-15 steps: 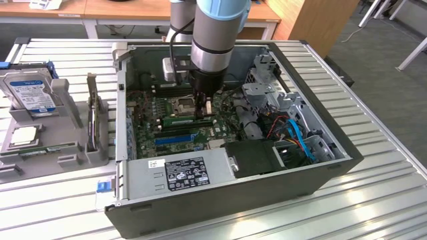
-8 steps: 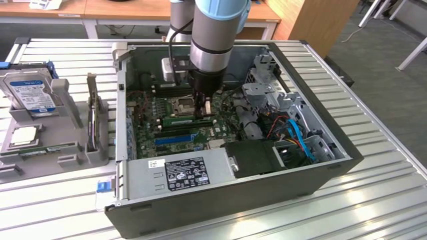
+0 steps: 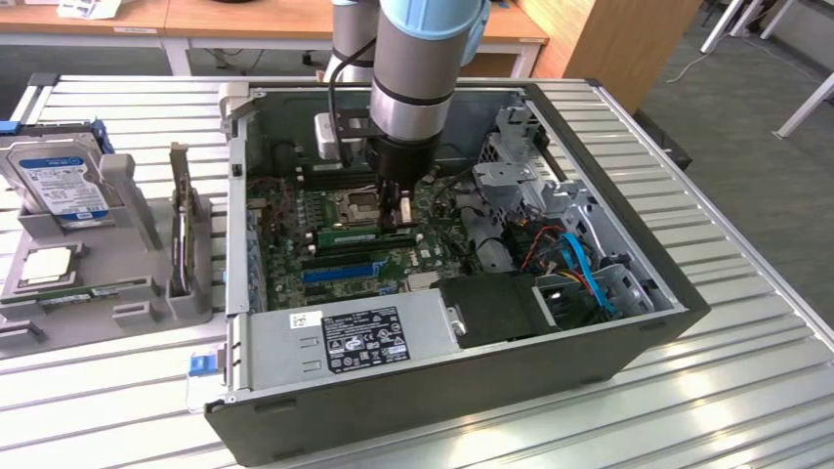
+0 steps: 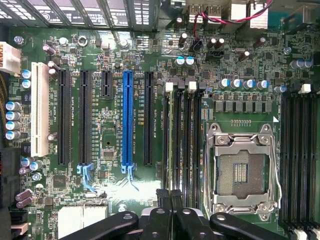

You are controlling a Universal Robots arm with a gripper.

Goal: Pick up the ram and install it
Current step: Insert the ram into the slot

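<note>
Ram [image 3: 350, 235], a green stick, stands on edge among the motherboard [image 3: 293, 244] slots just beside the processor socket [image 3: 354, 203]. My gripper [image 3: 398, 220] is clenched at the stick's visible end; I cannot tell whether it pinches it. Farther off, a hard drive [image 3: 59, 181] sits on the worktop [image 3: 729, 391].

The motherboard [image 4: 115, 145] is deep green, speckled with fine pale traces. Across it run black slots [image 4: 63, 117], one blue slot [image 4: 127, 120] and one white slot [image 4: 40, 115]. The CPU socket [image 4: 245, 170] has a silvery frame. The gripper [image 4: 169, 196] is glossy black, and the arm [image 3: 410, 88] above it is metallic grey with a light blue cap. The power supply [image 3: 352, 337] is grey with a black, white-printed label, the case [image 3: 456, 410] is dark grey, and the table [image 3: 743, 391] is silvery, ribbed in parallel stripes.
</note>
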